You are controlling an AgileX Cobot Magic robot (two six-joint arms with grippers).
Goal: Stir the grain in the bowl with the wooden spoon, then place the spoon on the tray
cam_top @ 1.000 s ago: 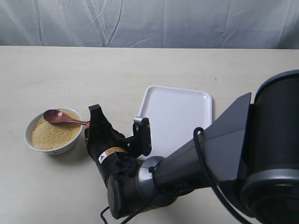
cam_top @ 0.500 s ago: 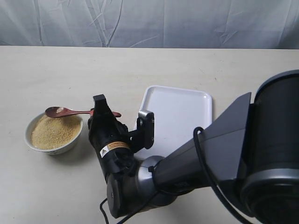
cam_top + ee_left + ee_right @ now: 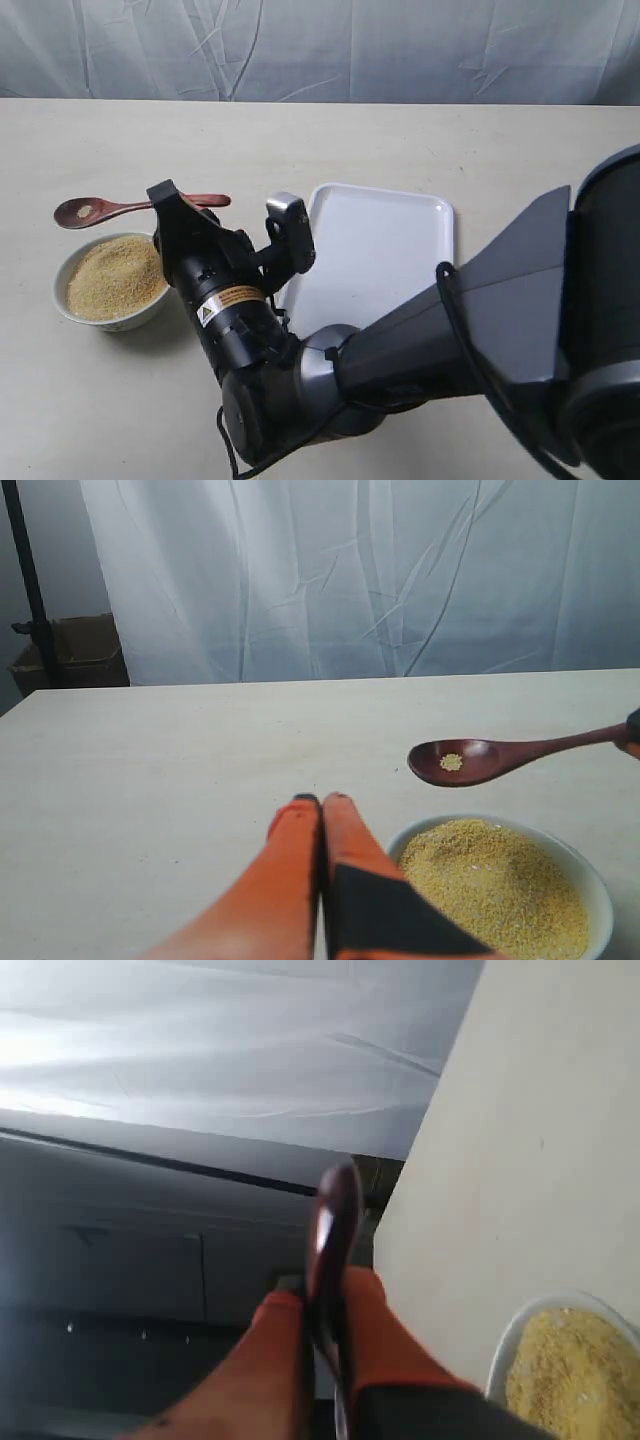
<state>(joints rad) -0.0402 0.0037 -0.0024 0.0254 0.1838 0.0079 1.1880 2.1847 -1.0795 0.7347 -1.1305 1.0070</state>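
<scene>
Right arm (image 3: 320,400) is filling the near foreground, reaching left across the table (image 3: 500,150).

Left gripper (image 3: 322,805) is showing only in its own wrist view. Its orange fingers (image 3: 290,850) are pressing flat together with nothing between them, and it's hovering on the near side of the bowl (image 3: 100,318).

Bowl is sitting near-left on the table, upright. Grain (image 3: 112,278) is filling it close to the rim, with a fairly level surface.

Right gripper (image 3: 168,200) is pinching the spoon (image 3: 78,212) by the handle. Jaws are standing narrow, and orange fingers (image 3: 270,1340) are clamping either side of the stem in the wrist view. The grip is sitting toward the tail end of the handle, with a short stub poking out to the right.

Spoon is hanging in the air, roughly level, with the head pointing left and the hollow facing up. The head is riding above the bowl's far-left rim, clear of the grain. I can't tell whether it's over the bowl or just past it. A small clump of grain is sitting in the hollow.

Tray (image 3: 390,250) is lying flat to the right of the bowl, and the arm is covering its near-left corner. Spoon and tray are well apart, not touching.

Farther back, bare table is running to a pale curtain (image 3: 300,50). A cardboard box (image 3: 85,650) is showing beyond the far table edge in the left wrist view.
</scene>
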